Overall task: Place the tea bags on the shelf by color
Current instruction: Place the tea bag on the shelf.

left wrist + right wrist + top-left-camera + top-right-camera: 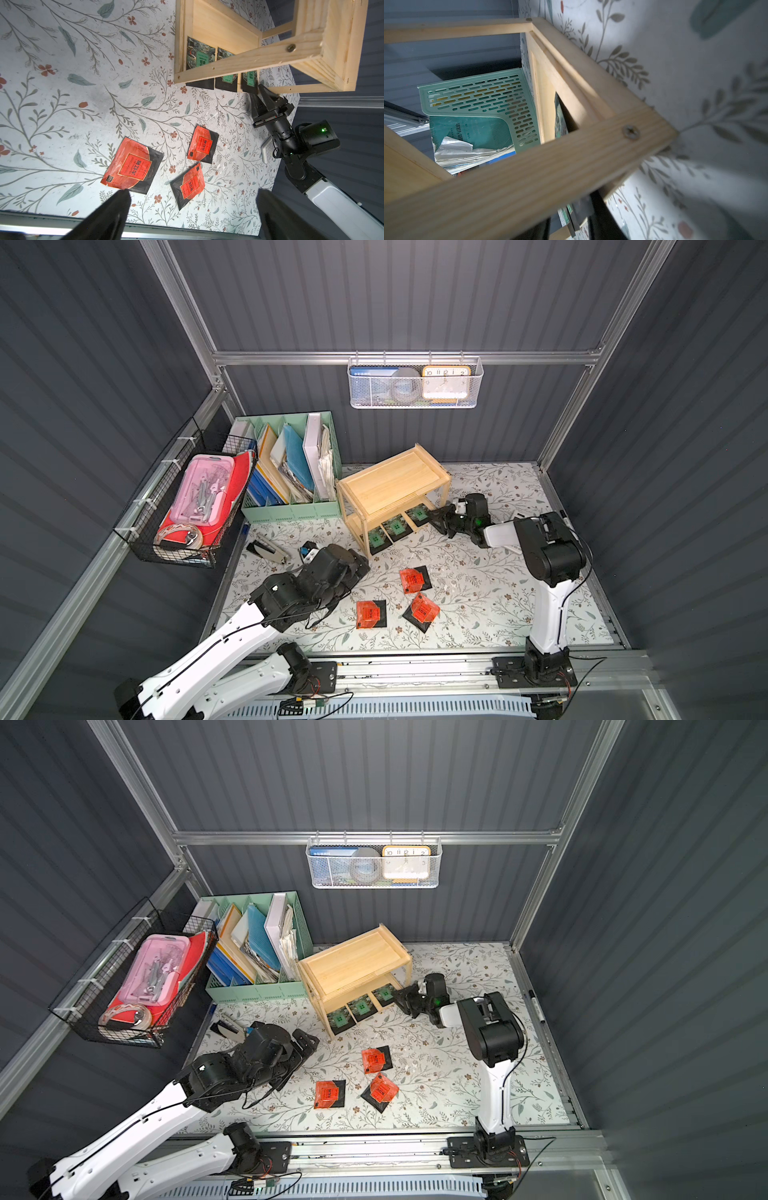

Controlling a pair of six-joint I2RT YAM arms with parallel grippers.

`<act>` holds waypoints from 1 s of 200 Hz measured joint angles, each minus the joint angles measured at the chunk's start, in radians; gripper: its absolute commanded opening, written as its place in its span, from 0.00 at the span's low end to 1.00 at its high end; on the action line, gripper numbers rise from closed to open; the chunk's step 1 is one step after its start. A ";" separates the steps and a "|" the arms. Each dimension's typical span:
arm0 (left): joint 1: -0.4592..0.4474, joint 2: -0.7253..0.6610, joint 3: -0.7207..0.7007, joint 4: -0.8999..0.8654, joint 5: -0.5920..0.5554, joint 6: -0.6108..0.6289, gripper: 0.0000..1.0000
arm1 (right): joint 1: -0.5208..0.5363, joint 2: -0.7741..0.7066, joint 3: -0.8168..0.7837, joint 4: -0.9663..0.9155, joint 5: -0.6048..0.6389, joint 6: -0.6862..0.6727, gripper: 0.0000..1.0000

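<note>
light wooden two-tier shelf is hiding parts of three green-labelled tea bags | right fingers are sitting narrowly parted just beside them | left fingers are gaping wide, cropped, empty

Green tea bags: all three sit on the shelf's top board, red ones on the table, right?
No: the green tea bags sit on the shelf's lower board, seen in both top views. The red ones do lie on the table.
</note>
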 measured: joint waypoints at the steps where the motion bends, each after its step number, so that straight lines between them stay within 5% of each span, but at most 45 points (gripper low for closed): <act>1: 0.000 0.000 0.000 0.000 0.000 0.000 1.00 | 0.000 0.000 0.000 -0.001 0.000 0.000 0.34; 200: 0.000 -0.005 -0.005 0.001 0.000 0.000 1.00 | -0.001 -0.048 -0.014 -0.142 0.040 -0.055 0.41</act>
